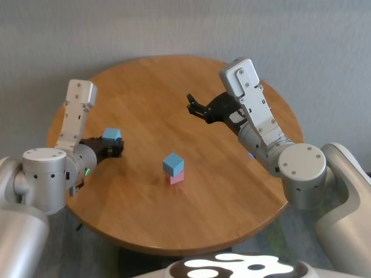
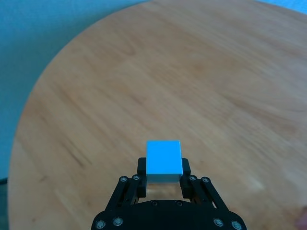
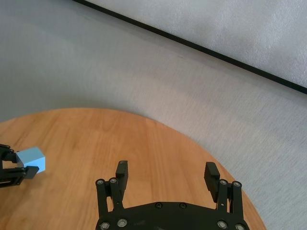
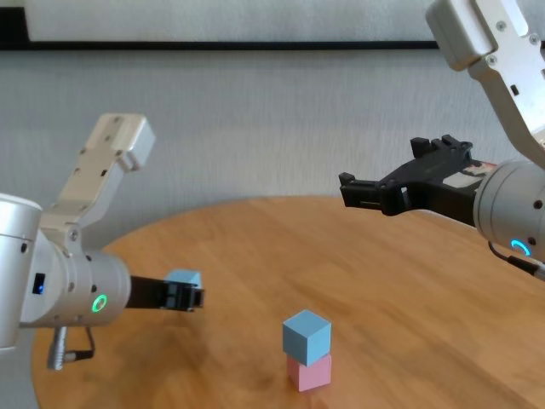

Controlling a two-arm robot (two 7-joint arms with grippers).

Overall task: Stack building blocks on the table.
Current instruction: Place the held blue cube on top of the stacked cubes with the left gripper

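Round wooden table with a light-brown grain top, set against a plain grey textured wall with a dark strip running along it higher up.

Near the middle of the table, a bit toward the robot, there's already a tiny stack: a light blue cube sitting on top of the pink cube, turned slightly so the edges don't line up.

The left gripper is over the left side of the table, raised off the surface, and it's clamped on the second light blue cube. In the left wrist view you can see that cube squeezed between the two black fingers, its top face poking up above them. It's well apart from the stack, off to the left of it.

The right gripper hangs up in the air over the right-centre of the table, fingers spread wide with nothing between them, well apart from the stack too.
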